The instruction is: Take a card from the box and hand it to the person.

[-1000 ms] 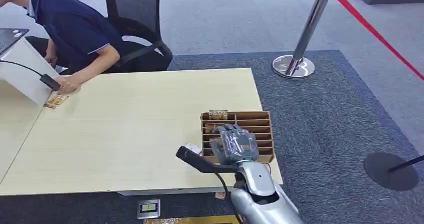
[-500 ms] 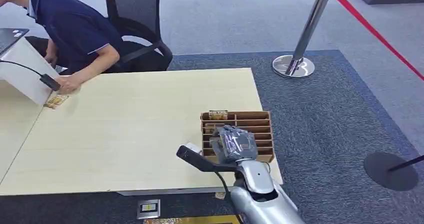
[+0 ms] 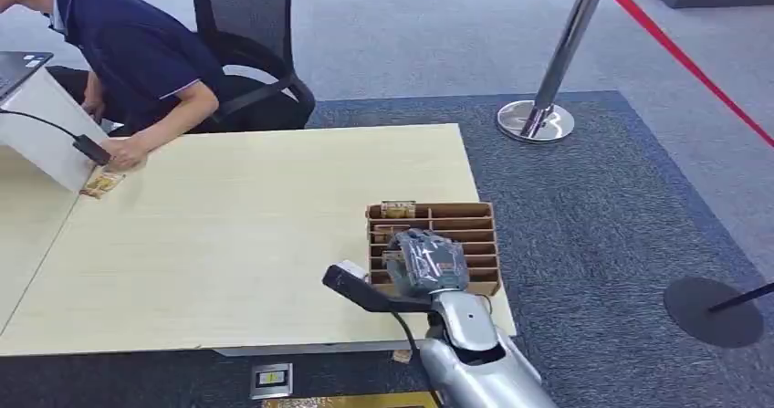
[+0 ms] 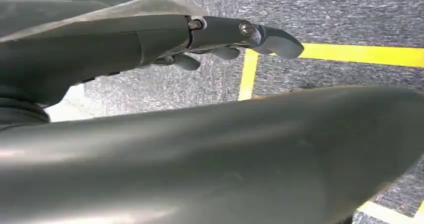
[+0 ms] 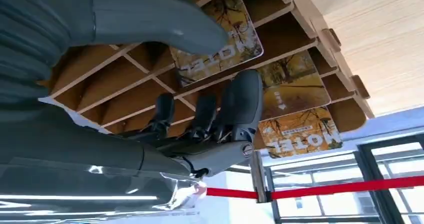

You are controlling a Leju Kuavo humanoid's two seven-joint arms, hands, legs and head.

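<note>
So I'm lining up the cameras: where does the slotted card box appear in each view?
Head view: card box on the table's near right corner, under the right hand.
Left wrist view: not in it.
Right wrist view: box across the upper half, cards in slots.
Shared landmark: red barrier tape.

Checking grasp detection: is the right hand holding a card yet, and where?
Right hand holds no card yet, thumb and fingers apart around one in the box; still slotted.

So the right hand (image 3: 427, 260) was spread flat over the box (image 3: 475, 214) a second ago, now its fingers (image 5: 243, 101) have curled down into the slots. It's also nudged slightly toward 9 o'clock.
</note>
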